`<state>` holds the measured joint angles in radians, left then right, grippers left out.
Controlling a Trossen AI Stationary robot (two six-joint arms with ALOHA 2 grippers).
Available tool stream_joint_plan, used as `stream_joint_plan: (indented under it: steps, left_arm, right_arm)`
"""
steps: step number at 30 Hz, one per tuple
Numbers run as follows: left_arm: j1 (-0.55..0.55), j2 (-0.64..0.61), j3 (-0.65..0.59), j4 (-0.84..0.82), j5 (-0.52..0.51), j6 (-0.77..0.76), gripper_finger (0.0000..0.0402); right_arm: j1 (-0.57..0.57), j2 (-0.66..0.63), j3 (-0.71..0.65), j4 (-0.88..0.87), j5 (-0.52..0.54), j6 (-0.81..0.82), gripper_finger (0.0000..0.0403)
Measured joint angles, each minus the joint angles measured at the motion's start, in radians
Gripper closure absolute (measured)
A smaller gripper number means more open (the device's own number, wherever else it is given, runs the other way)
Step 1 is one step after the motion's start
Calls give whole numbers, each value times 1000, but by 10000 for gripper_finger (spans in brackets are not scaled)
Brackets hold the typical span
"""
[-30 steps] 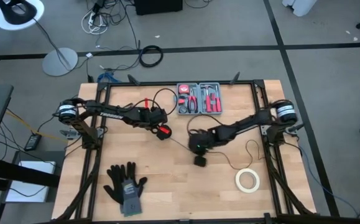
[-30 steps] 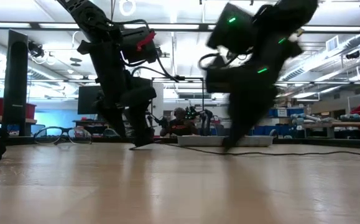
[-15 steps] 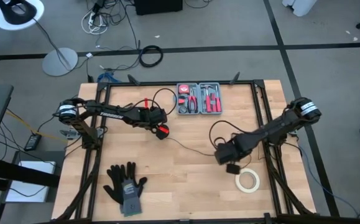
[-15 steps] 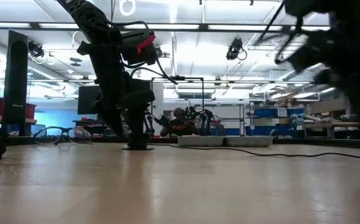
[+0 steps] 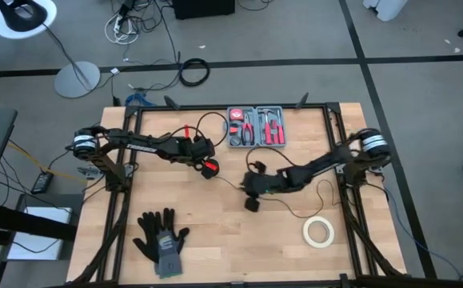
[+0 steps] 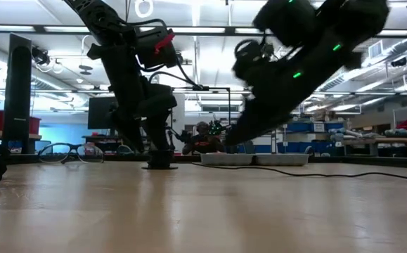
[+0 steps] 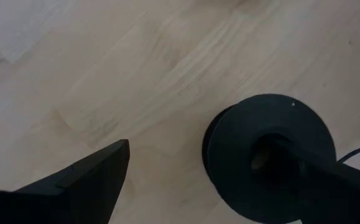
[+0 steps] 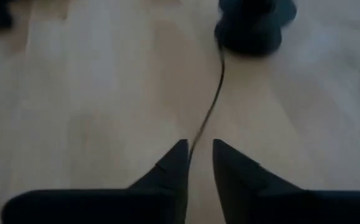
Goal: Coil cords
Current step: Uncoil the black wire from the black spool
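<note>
- The cord (image 5: 229,185) is a very thin black wire lying slack across the middle of the table (image 5: 231,248), running from the puck-like disc (image 7: 267,152) under the left tool toward the right tool and on in a loose loop (image 5: 325,192) near the right edge.
- Judged by its slack curves, the wire is light and limp; it will not hold a shape by itself and could slip through a loose pinch.
- The disc looks like the only rigid, weightier part, so it can serve as an anchor while the wire is gathered.
- The best hold for the wire is a firm pinch on a straight stretch, a little way from the disc.
- The left tool (image 5: 208,166) stands with its 2 fingers wide apart; the disc sits under one of them on the table, apparently not clamped.
- The right tool (image 8: 198,158) hangs low over the middle of the table with its fingers a narrow gap apart; the wire runs into that gap, but I cannot tell whether it is pinched.
- The one container is a grey tool tray (image 5: 257,128) at the table's far edge, holding red-handled hand tools, pliers among them, in 2 compartments.
- A white tape roll (image 5: 317,231) and a pair of work gloves (image 5: 162,238) lie loose on the table, outside any container.
</note>
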<state>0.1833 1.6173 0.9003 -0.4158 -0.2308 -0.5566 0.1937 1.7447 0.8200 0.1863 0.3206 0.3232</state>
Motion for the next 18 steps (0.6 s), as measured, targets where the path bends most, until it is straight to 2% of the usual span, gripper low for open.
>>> stream_joint_plan:
  steps: [4, 12, 15, 18]
  left_arm:
    - [0, -1, 0, -8, 0, 2, 9]
    - [0, -1, 0, -6, 0, 6, 9]
    - [0, -2, 0, -6, -1, 6, 9]
    - [0, -2, 0, -10, -4, 6, 9]
  right_arm:
    - [-58, 126, 37, 175, -15, -48, 289]
    - [-97, 312, 164, 211, -22, -100, 217]
    - [-97, 324, 198, 153, -20, -95, 225]
    - [-97, 300, 219, 14, -32, -69, 282]
